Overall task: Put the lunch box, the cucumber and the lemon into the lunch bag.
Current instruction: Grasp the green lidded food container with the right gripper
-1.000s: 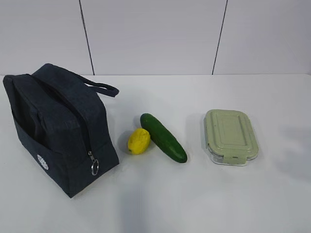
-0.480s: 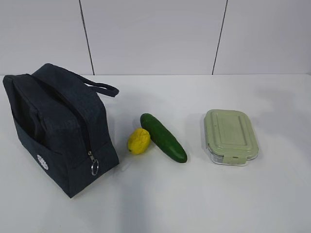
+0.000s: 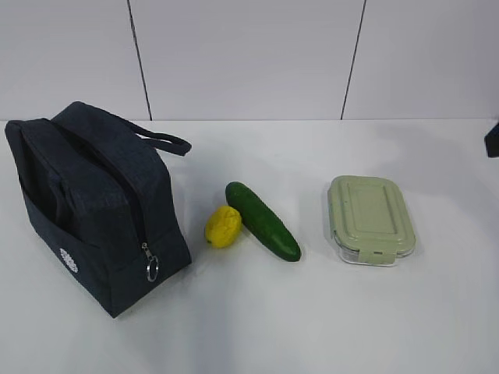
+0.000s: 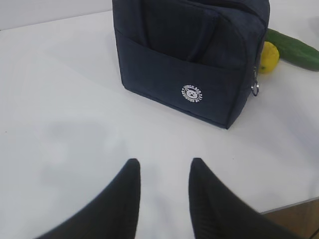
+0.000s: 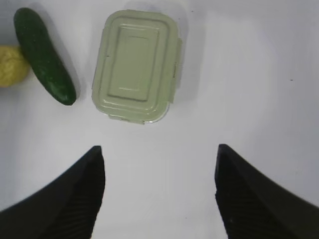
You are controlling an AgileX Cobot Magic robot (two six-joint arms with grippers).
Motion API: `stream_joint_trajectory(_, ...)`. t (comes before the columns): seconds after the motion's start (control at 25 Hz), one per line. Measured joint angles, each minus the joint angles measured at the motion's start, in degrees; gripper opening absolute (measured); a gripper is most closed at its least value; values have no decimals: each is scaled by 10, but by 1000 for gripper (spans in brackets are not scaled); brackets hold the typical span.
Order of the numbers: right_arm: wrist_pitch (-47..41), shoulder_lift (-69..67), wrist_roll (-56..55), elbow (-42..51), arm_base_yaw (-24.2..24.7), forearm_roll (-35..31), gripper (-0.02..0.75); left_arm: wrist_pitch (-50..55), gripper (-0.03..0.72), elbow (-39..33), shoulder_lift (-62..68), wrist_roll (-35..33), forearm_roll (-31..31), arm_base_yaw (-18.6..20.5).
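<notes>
While the lunch bag [image 3: 93,206] stands upright on the white table [image 3: 312,327], we take it as our landmark for everything else. It is a boxy dark navy bag, its zipper running down the end that faces the other items, with a metal ring pull [image 3: 152,269] hanging near the bottom of that end. Its loop handle [image 3: 160,140] sticks out from the top toward the back wall, and a small round white logo [image 3: 69,259] sits low on its front face. The top looks partly parted, though we cannot tell how far the zipper is undone.

Just beside the bag's zipper end lies the lemon [image 3: 223,227], not touching the bag. Against the lemon's far side from the bag rests the cucumber [image 3: 262,220], lying at a slant on the table. Well apart from the bag, beyond the cucumber, sits the lunch box [image 3: 370,219], flat on the table with its pale green lid on.

Our left gripper [image 4: 162,172] hovers over bare table in front of the bag's logo face, its two dark fingers moderately spread and holding nothing. Our right gripper [image 5: 159,164] hangs above the table just short of the lunch box, fingers spread wide and empty, with the cucumber and lemon off toward the bag's side.
</notes>
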State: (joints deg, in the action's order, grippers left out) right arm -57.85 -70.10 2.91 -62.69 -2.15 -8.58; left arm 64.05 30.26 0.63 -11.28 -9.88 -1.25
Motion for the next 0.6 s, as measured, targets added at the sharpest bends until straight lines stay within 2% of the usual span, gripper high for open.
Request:
stream_joint_trajectory(0.24,3,-79,105,-14,10,-91,524,0,242,0,0,0,0,0)
stream_joint_trajectory(0.6,-14,-185,324,-16,106,-340,523,0,242,0,0,0,0,0)
